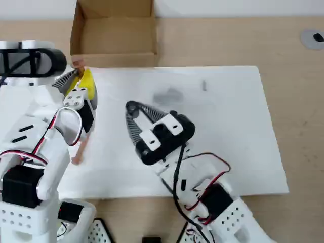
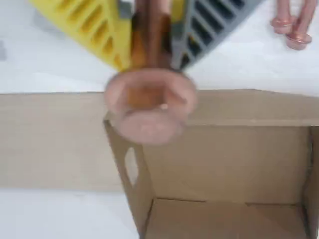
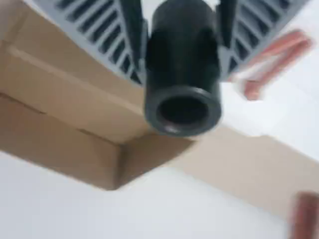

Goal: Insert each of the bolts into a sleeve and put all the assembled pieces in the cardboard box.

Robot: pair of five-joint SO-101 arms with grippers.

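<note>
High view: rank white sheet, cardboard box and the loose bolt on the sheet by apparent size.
1. white sheet, largest by far
2. cardboard box
3. loose bolt, partly hidden by an arm, but clearly smallest
No ties.

Bright, even light from above falls on the table [image 1: 296,101], washing the white sheet [image 1: 228,126] nearly flat; shadows are soft and short. In the left wrist view the copper bolt [image 2: 149,107] close to the lens is blurred, and the cardboard box [image 2: 224,164] beyond it is soft. In the right wrist view the black sleeve [image 3: 183,99] is likewise blurred, with a pale sheen on its rim.
</note>
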